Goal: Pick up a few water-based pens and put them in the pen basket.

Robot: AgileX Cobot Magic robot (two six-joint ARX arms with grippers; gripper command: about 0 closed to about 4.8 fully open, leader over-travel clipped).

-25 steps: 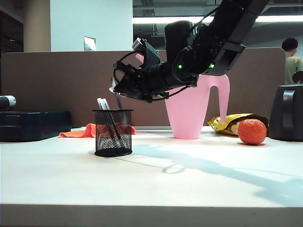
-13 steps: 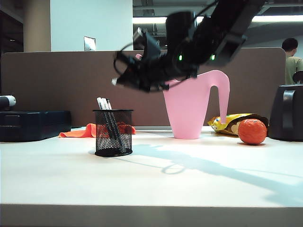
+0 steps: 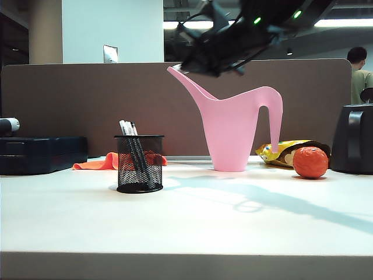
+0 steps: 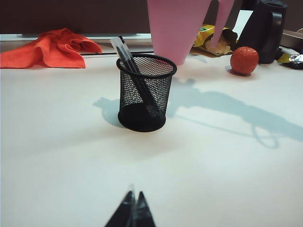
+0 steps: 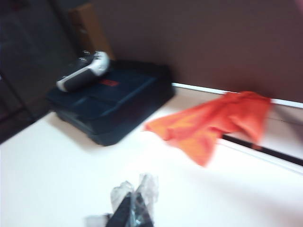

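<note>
Right gripper (image 5: 135,208) closed and empty high above the table; left gripper (image 4: 132,213) closed, empty near the basket (image 3: 139,164); we judge the pens (image 3: 133,147) delivered, so retreat clear without snagging them.

Right claw (image 5: 133,210) closed, empty, arm raised high. Left claw (image 4: 133,211) closed, low over table.

No legible text anywhere.

A smooth white tabletop (image 3: 186,221) fills the foreground, lit brightly enough to carry long soft shadows. Behind it runs a brown fabric partition panel (image 3: 76,99). Above that stand a pale blue-white wall (image 3: 111,29) and a beige round column (image 3: 44,32), with fluorescent ceiling strip lights (image 3: 344,23) beyond.
</note>
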